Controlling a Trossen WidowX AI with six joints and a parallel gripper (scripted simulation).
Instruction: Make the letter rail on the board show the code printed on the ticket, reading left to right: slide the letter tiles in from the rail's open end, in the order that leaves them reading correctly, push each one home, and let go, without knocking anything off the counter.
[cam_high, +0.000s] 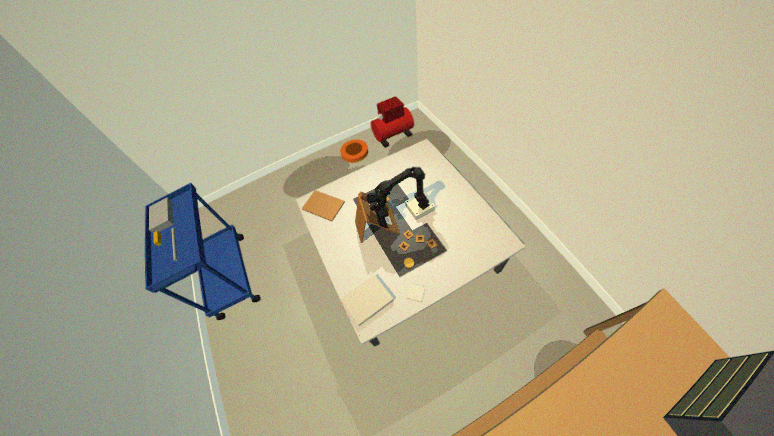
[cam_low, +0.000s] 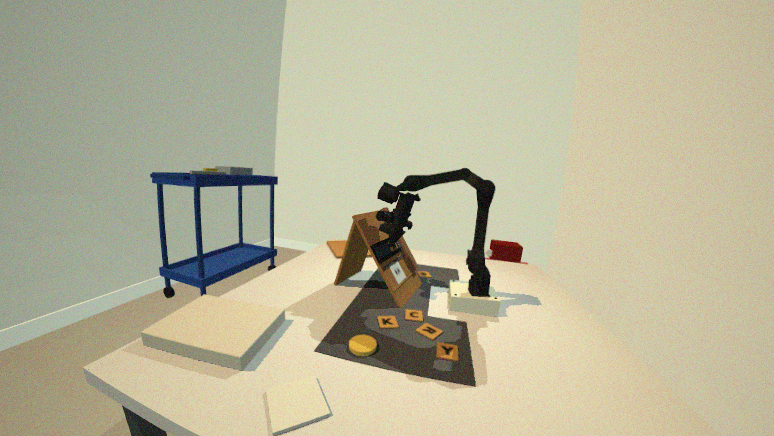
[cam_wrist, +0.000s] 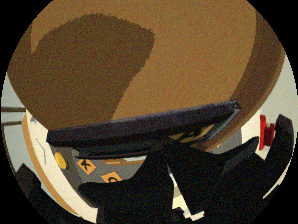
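Observation:
My gripper (cam_low: 393, 241) (cam_wrist: 160, 140) is shut and empty, its tips at the dark rail (cam_low: 381, 250) (cam_wrist: 115, 131) on the leaning wooden board (cam_low: 406, 296) (cam_wrist: 200, 50). A tile (cam_wrist: 192, 134) sits in the rail toward the right of the wrist view, beside the fingertips; its letter is unreadable. The white ticket (cam_low: 398, 272) is lower on the board, its print too small to read. On the dark mat lie a K tile (cam_low: 387, 321) (cam_wrist: 87, 166), a C tile (cam_low: 413, 314), an R tile (cam_low: 429, 330) and a Y tile (cam_low: 447, 351). Another tile (cam_low: 424, 274) lies beyond the board's edge.
A yellow disc (cam_high: 408, 262) (cam_low: 362, 345) lies on the mat (cam_low: 346, 330). A thick cream slab (cam_high: 368, 299) (cam_low: 213, 330) and a thin cream square (cam_high: 415, 293) (cam_low: 297, 406) are near the table's front. An orange-brown panel (cam_high: 323, 205) lies behind the board.

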